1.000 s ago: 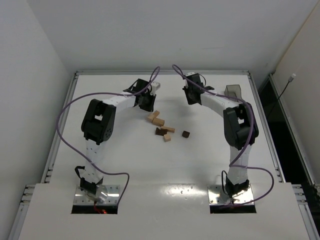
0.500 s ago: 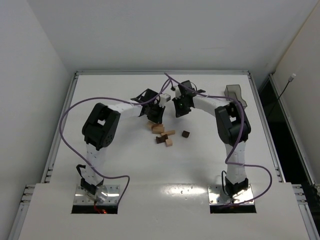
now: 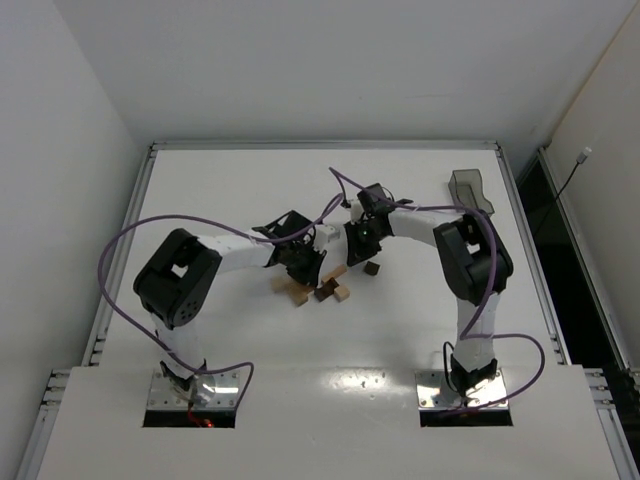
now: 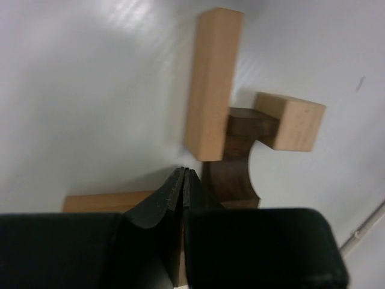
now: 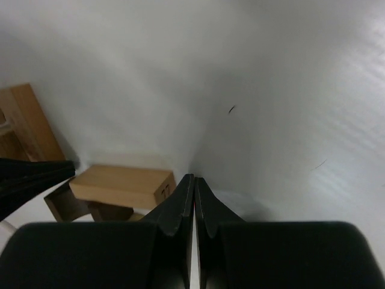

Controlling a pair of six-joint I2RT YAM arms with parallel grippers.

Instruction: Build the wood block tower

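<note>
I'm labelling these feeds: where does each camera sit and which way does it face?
Top: above and behind, looking down at the table; left arm and right arm show.
Left wrist: faces the wood blocks past the shut left tool.
Right wrist: faces table and blocks past the shut right tool.
Shared: all see the blocks.

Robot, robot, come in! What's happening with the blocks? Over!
Left gripper shut, empty. Right gripper shut, empty. Wood blocks lying jumbled by both grippers, no tower yet. Nothing in the way. Over.
</note>
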